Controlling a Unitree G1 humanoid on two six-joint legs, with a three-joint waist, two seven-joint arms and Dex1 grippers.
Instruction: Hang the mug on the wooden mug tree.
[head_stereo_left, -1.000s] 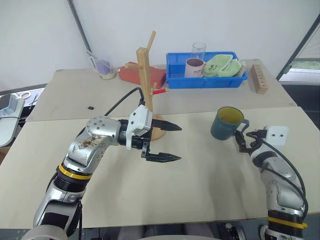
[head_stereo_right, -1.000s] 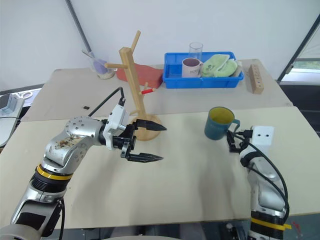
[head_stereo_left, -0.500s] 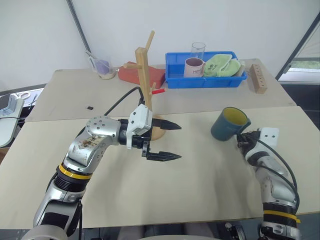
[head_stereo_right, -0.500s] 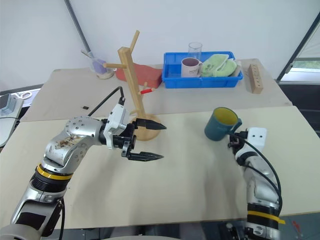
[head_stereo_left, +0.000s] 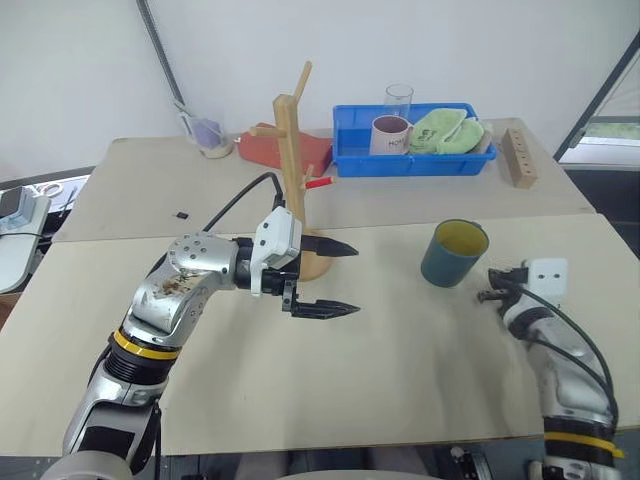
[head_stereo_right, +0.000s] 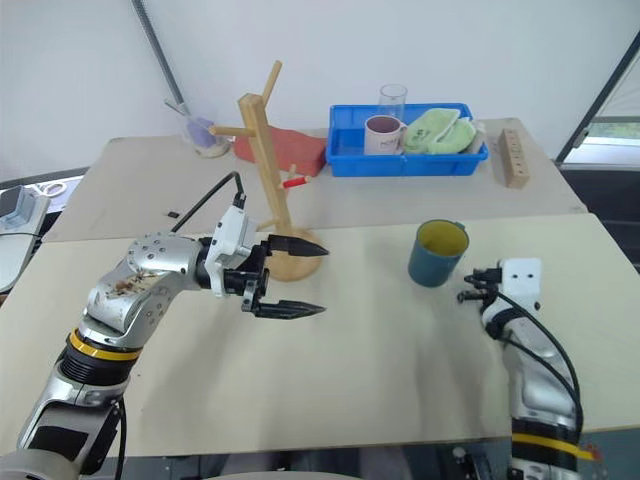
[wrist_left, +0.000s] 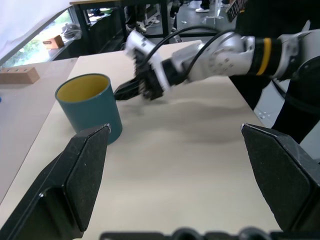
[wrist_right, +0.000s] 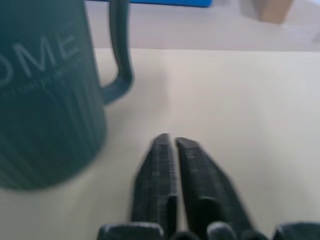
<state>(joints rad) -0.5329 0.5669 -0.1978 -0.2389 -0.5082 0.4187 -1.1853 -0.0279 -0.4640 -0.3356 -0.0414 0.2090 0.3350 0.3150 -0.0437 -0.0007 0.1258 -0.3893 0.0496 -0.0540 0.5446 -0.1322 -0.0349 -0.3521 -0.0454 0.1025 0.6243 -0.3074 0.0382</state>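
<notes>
A: Where's everything, biggest first?

B: The table bears it all. The mug tree stands just behind the left gripper, whose fingers are spread wide with nothing between them. The mug sits upright on the table, just ahead and to the left of the right gripper, close but apart from it.

A: And that gripper?

B: Its fingers are pressed nearly together, holding nothing.

A: How will the mug handle?

B: Stiff glazed ceramic, I'd judge: fairly heavy, slippery, and it would chip if knocked. The loop handle faces away from the gripper, and the peg needs it free, so the rim looks better.

A: Anything unclear?

B: The mug's lettering is cut off, and the tree's base is partly hidden behind the left gripper.
</notes>
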